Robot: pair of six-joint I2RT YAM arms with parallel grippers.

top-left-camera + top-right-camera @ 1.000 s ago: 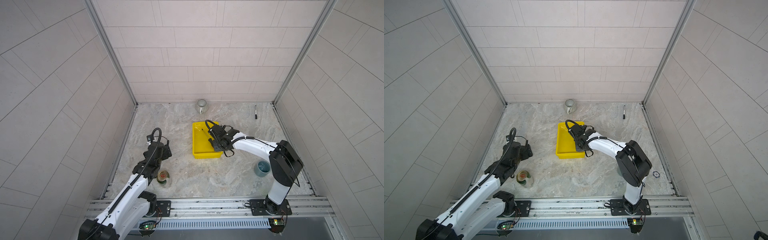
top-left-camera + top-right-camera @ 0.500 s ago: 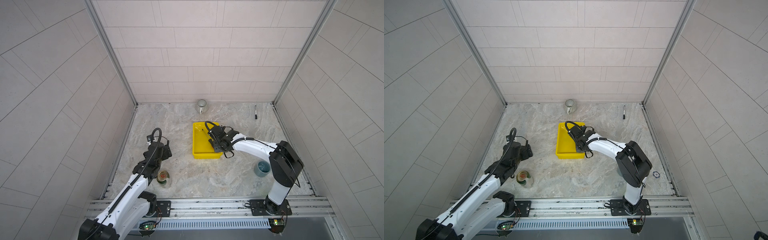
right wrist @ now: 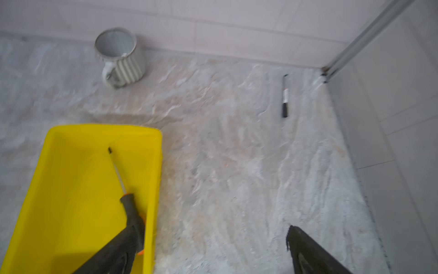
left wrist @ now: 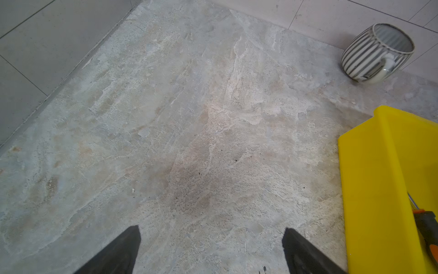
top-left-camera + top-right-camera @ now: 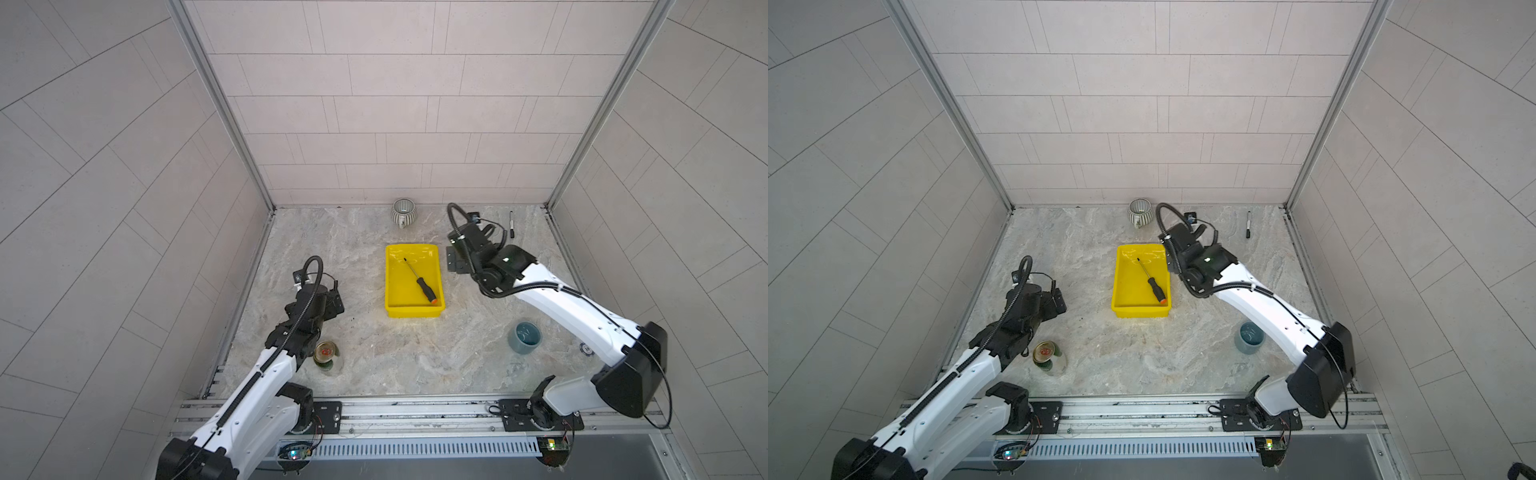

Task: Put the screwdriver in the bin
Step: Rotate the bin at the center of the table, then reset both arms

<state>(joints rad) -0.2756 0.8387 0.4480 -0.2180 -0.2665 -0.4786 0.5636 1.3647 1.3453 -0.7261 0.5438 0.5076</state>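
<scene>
Since the earlier frame, the right tool [image 5: 454, 259] has left its place above the bin [image 5: 390, 286] and now stands just beyond the bin's right wall, toward the far side of the counter [image 5: 357, 361]. Its jaws, then closed over the tray, are now spread wide with nothing between them. The screwdriver [image 5: 419, 279], hidden under the tool before, now shows in both top views. It lies flat and diagonal on the bin floor, with the shaft tip toward the far left and the orange cap toward the near right corner. The left tool [image 4: 211, 256] has not shifted. It hovers over bare counter left of the bin, jaws spread and empty. We judge the release step complete and the placement achieved, with the withdrawal in hand. The next move calls only for carrying the right arm back to rest. We keep its path clear of the bin rim, and of the marker [image 5: 511, 224] lying near the far right corner.
</scene>
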